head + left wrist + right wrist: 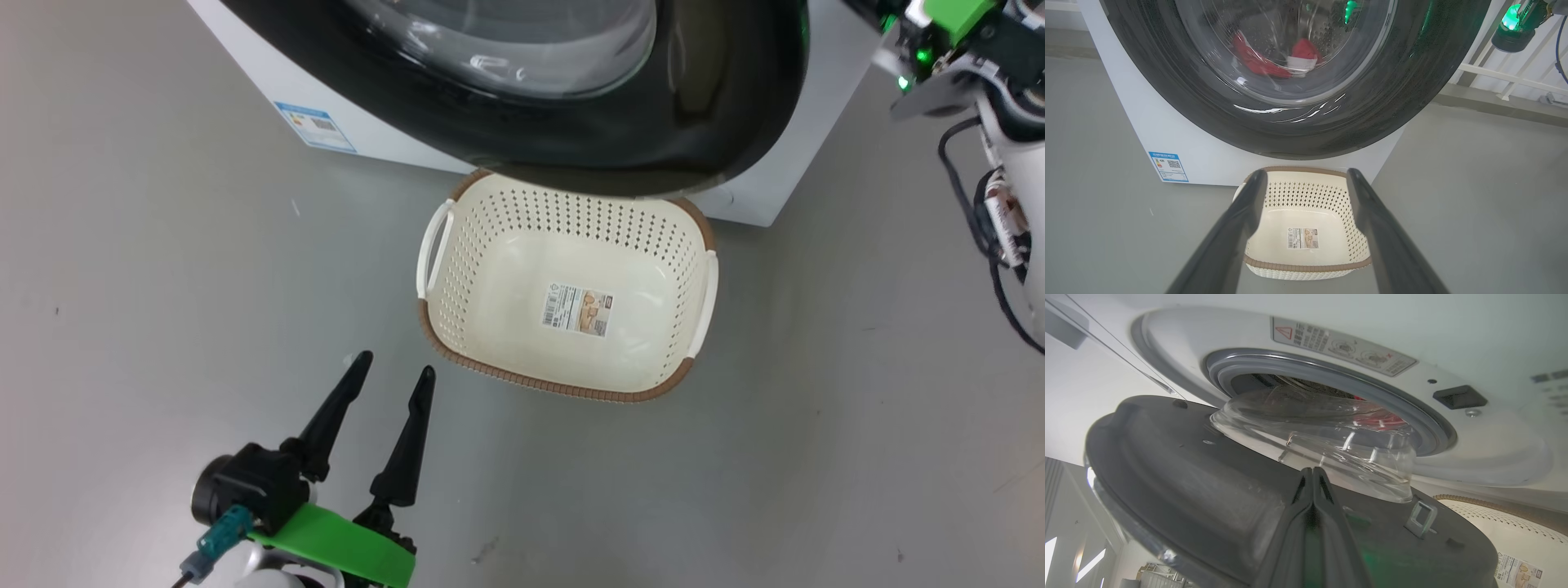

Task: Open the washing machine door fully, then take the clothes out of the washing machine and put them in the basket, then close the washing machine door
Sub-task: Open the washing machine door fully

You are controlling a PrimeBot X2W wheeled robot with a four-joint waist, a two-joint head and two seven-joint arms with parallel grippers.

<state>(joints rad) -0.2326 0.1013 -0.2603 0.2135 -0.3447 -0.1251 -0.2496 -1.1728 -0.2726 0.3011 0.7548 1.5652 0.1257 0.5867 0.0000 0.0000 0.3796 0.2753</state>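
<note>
The washing machine door (653, 139) stands partly open, its black rim hanging over the far edge of the basket (563, 388). Through its glass, red clothes (1257, 61) lie in the drum of the washing machine (1147, 122). My left gripper (395, 364) is open and holds nothing, well above the floor, left of and nearer than the basket. In the left wrist view my left gripper (1306, 173) frames the basket (1306, 267). My right gripper (1312, 470) is shut, tips against the door's inner face (1188, 490) just below the glass bowl (1323, 449). Red clothes (1372, 412) show behind the grey ring.
Grey floor lies all around. A blue label (316, 126) marks the machine's base. My right arm (1012, 163) with loose cables hangs at the right edge, beside the machine's corner. A white railing (1494, 73) runs behind the machine on the right.
</note>
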